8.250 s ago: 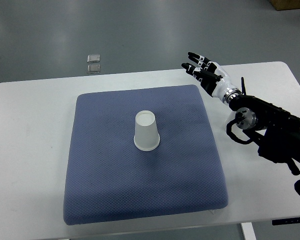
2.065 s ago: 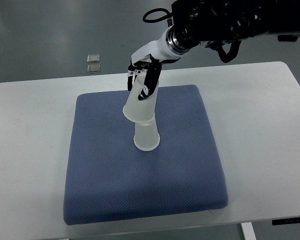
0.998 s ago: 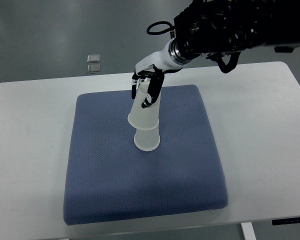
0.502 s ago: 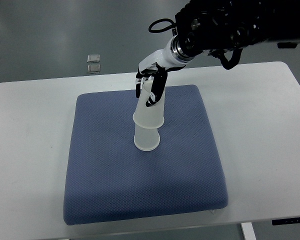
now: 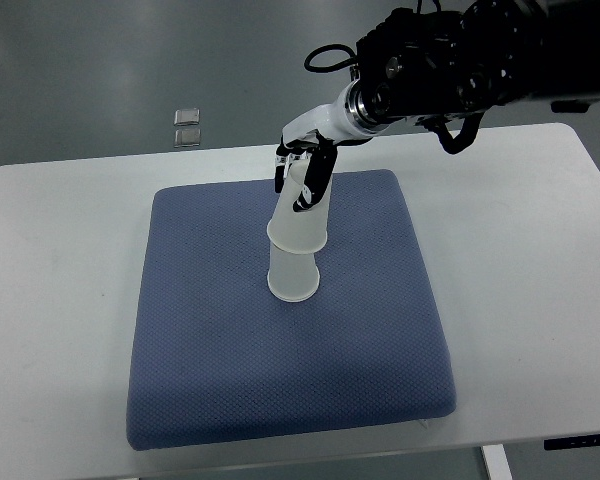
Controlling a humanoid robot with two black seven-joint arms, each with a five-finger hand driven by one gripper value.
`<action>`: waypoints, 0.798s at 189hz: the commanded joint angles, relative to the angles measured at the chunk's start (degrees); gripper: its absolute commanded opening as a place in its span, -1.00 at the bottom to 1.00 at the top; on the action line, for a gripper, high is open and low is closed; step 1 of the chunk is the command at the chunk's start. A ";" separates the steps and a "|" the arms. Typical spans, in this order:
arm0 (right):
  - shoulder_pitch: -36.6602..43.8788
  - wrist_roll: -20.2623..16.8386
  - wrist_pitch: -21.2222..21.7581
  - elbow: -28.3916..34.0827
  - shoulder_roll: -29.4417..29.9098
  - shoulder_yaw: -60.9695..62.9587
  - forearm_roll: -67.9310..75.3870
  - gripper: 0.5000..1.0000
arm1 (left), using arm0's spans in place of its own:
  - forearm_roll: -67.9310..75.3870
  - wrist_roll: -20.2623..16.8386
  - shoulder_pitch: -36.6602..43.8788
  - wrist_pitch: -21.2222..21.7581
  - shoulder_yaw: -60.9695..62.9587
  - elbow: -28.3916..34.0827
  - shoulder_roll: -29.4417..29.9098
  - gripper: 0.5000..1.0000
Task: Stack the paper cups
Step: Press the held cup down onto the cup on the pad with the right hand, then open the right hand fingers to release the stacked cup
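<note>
A white paper cup point(image 5: 293, 278) stands upside down near the middle of the blue mat point(image 5: 220, 350). My right hand point(image 5: 302, 178) is shut on a second upside-down paper cup point(image 5: 299, 221) and holds it tilted over the top of the first one, its rim overlapping the lower cup's upper part. The right arm point(image 5: 450, 70) comes in from the upper right. The left arm does not show.
The mat lies on a white table point(image 5: 50, 260). Two small grey squares point(image 5: 187, 127) lie on the floor beyond the table's far edge.
My right hand has carried the held cup a little right and down, bringing it more squarely over the standing cup. The standing cup has not moved.
</note>
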 commanded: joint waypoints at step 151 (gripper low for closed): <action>-7.15 0.11 -6.16 -0.17 0.00 0.75 0.02 -0.12 | 0.00 0.00 0.00 0.06 0.00 0.20 0.00 1.00</action>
